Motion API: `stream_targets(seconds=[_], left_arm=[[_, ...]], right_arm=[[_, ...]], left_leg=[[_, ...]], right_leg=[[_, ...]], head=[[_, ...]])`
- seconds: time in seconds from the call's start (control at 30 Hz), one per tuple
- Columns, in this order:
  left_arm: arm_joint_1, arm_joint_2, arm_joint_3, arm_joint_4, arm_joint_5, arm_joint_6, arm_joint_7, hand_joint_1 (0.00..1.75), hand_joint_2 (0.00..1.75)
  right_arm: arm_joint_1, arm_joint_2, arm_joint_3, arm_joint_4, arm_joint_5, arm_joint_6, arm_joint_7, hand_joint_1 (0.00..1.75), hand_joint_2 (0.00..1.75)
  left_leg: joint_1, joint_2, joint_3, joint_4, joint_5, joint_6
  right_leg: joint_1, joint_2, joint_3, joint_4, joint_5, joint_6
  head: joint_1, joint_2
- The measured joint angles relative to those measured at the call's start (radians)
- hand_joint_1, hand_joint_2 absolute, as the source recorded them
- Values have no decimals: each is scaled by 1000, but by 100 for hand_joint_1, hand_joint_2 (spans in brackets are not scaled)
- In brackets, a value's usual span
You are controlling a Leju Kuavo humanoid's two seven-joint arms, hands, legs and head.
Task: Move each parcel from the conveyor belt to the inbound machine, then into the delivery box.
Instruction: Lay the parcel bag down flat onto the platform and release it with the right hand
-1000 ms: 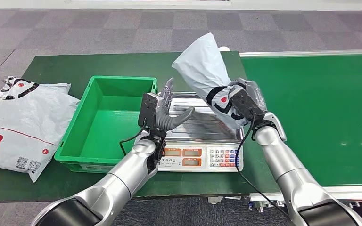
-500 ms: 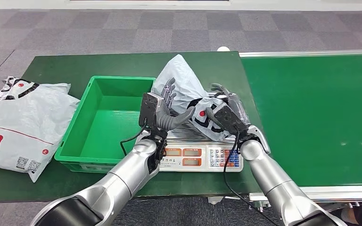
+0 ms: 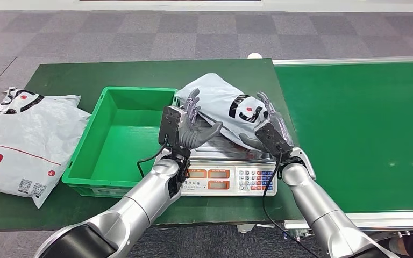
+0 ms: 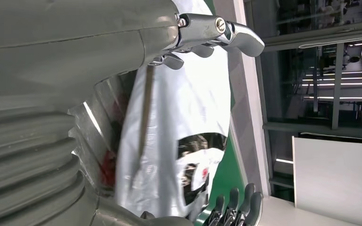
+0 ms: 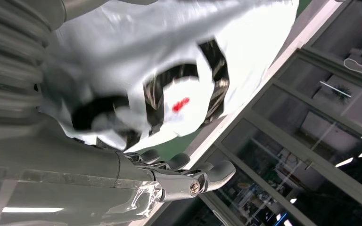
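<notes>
The robot's right hand (image 3: 269, 134) sits at the right edge of a silver weighing scale (image 3: 227, 161), its fingers spread upward and apart beside a light grey plastic parcel (image 3: 223, 105). The fingers lie right against the parcel's near edge; whether they touch it cannot be told, and they do not grip it. The parcel lies flat across the scale's metal platter, a black and red logo on its top face, its far end reaching over the platter's back edge onto the green table (image 3: 140, 72).

The left hand (image 3: 191, 129) is raised over the left part of the scale, palm turned towards the parcel, fingers apart and holding nothing. In the left wrist view the parcel (image 4: 179, 122) lies on the ribbed platter in front of that hand.

Just left of the scale stands a green plastic box (image 3: 119, 140). Further left on the table lies a second, larger parcel (image 3: 24, 140) with red print. To the right of the scale runs the green conveyor belt (image 3: 355, 134).
</notes>
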Motion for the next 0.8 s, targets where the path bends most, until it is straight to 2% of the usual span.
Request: stream_targets(seconds=[0.73, 0.8], left_arm=[[-2, 0, 0, 4, -11, 6, 3, 0, 175], [-3, 0, -12, 6, -66, 35, 19, 0, 175]], right_arm=[[5, -7, -2, 0, -14, 13, -3, 0, 175], [15, -14, -29, 12, -116, 114, -35, 0, 87]], left_leg=[[0, 0, 0, 0, 0, 0], [0, -1, 0, 0, 0, 0]], right_leg=[[0, 0, 0, 0, 0, 0], [0, -1, -1, -1, 0, 0]], head=[[0, 0], [0, 0]])
